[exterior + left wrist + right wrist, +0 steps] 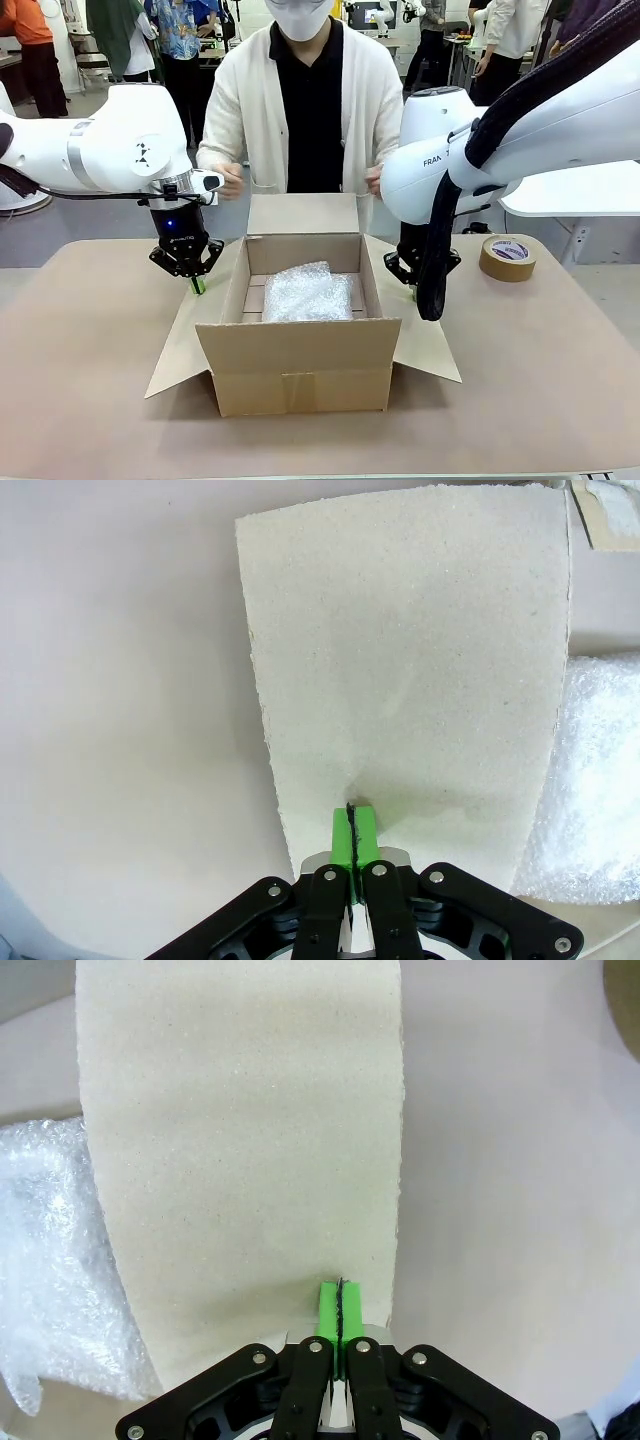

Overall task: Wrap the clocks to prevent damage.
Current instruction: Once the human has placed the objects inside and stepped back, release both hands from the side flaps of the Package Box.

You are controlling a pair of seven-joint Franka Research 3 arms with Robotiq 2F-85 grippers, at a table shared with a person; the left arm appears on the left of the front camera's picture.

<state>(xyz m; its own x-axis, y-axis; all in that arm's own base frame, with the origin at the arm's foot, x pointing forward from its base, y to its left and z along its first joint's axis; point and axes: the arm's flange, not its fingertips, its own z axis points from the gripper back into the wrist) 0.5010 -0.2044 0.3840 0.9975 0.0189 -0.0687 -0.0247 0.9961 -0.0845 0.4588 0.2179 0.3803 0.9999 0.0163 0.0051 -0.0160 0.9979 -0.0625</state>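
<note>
Both grippers are clenched on nothing, green pads pressed flat together. The left gripper [197, 283] points down at the outer end of the left flap [400, 660] of an open cardboard box [300, 360]. That flap stretches away from its fingertips, but I cannot tell whether the tips touch it. The right gripper [411, 290] stands the same way over the right flap [240, 1130].

The bubble-wrap bundle [305, 290] lies inside the box, between the two grippers and lower than both. Whatever it wraps is hidden. From each wrist it shows just past the flap's far side.

A tape roll [508, 258] lies flat on the table [80, 350], beyond the right gripper on its outer side. The person's hands [232, 181] hover behind the box's rear flap.
</note>
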